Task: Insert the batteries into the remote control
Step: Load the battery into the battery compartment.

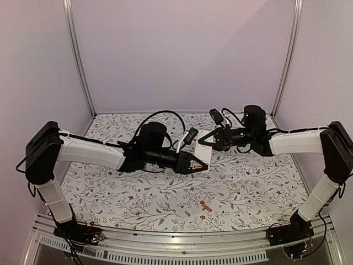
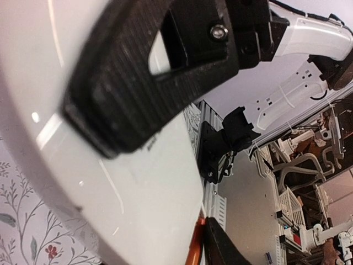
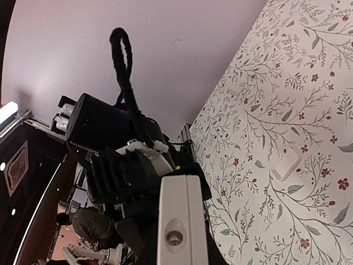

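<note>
While your right gripper (image 1: 211, 141) pinches the remote control (image 3: 179, 215) mid-air (light, stiff, slick plastic), one battery (image 2: 194, 248) sits at the left gripper (image 1: 198, 163) tips, grip unclear. The spare battery (image 1: 206, 207) on the table (image 1: 138, 204) will likely roll, so take it across its middle.

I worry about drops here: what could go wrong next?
The left gripper has a battery at its tips, right at the remote, which only the right gripper holds in mid-air; a hard push could twist it loose. The second battery lies loose on the table, near its front edge, and could roll off.
</note>
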